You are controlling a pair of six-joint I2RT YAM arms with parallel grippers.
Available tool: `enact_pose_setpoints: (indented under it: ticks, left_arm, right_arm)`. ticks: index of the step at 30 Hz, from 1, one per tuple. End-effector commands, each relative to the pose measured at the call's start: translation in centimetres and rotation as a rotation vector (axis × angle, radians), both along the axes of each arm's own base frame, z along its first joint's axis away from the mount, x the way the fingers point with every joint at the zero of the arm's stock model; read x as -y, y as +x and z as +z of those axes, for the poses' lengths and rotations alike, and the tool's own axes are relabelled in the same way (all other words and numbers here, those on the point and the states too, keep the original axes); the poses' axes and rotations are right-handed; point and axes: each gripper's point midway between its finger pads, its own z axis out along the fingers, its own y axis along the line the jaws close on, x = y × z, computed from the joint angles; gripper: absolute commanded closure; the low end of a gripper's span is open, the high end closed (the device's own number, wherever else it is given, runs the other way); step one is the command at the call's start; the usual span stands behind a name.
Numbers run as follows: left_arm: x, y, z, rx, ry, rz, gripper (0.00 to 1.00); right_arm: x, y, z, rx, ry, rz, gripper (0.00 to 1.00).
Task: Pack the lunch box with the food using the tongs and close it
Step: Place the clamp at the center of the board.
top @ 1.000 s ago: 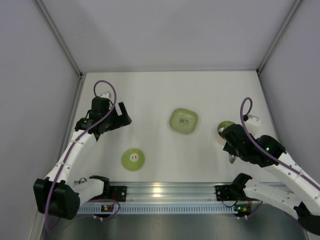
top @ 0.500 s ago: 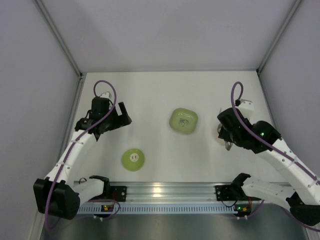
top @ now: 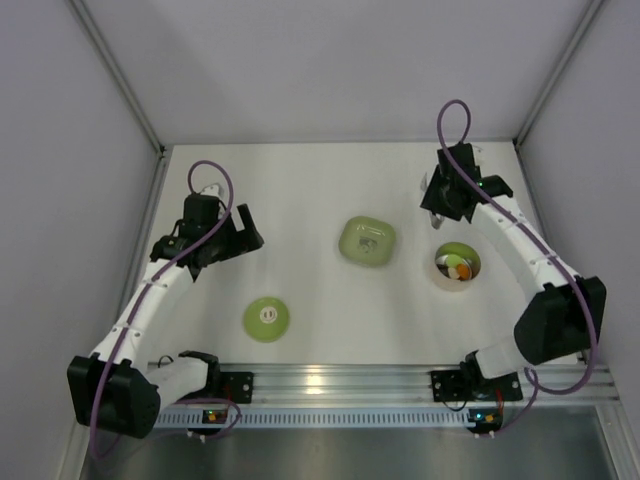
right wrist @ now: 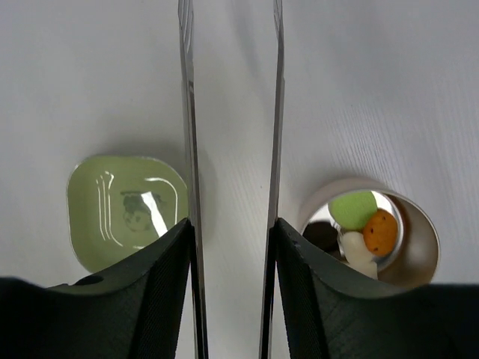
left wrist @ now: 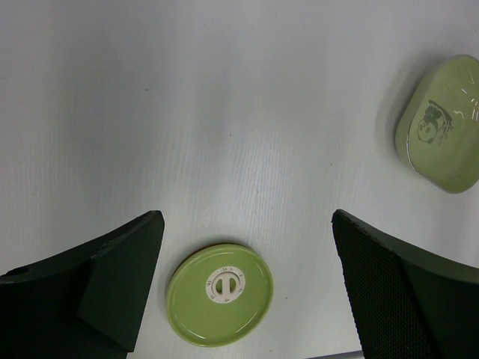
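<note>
The lunch box [top: 458,266] stands open at the right, and in the right wrist view its pale wall [right wrist: 423,250] rings the steel inside. Food [right wrist: 367,228] lies in it: green, orange, whitish and dark brown pieces. Its round green lid [top: 266,319] lies flat at the front left, seen under my left gripper [left wrist: 247,218], which hangs open and empty above the table. My right gripper [right wrist: 232,224] is shut on the tongs [right wrist: 187,112]. Their two silver arms stand apart with nothing between them. In the top view my right gripper [top: 437,203] sits behind the lunch box.
A light-green rounded-square dish [top: 366,241] sits mid-table, left of the lunch box, and shows in both wrist views [left wrist: 441,127] [right wrist: 123,206]. Walls close the table at the back and sides. A metal rail [top: 330,385] runs along the near edge.
My right arm swung from over the lunch box toward the back, carrying the tongs and uncovering the box with its food. The left arm and lid stayed put.
</note>
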Motion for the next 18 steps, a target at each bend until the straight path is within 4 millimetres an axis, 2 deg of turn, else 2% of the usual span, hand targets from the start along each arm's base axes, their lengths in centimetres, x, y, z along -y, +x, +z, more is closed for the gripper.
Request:
enact_pose_setpoints:
  ticks: [1,3,5,6,8,14,18]
  left_arm:
    - [0.7,1.0,0.7,0.044,-0.024,-0.017,0.01]
    - [0.7,0.9,0.7,0.046,-0.022,-0.017,0.01]
    - [0.6,0.9,0.8,0.052,-0.018,-0.013,0.01]
    - [0.5,0.9,0.8,0.052,-0.017,-0.012,0.01]
    - [0.4,0.9,0.8,0.054,-0.014,-0.009,0.01]
    - [0.4,0.9,1.1,0.063,-0.012,-0.006,0.01]
    - [0.2,0.8,1.2,0.066,-0.006,-0.001,0.01]
  right_arm:
    - [0.0,6.4,3.1,0.177,0.06,0.009,0.54]
    - [0.5,8.3,1.7,0.168,0.056,-0.013,0.52]
    - [1.3,9.4,0.7,0.161,0.07,-0.029,0.51]
    - [1.6,9.9,-0.4,0.146,0.07,-0.038,0.51]
    - [2.5,11.2,-0.8,0.169,0.057,-0.064,0.48]
    - [2.6,14.1,-5.9,0.093,0.058,-0.045,0.48]
    - [2.7,15.3,-7.4,0.066,0.063,-0.047,0.48]
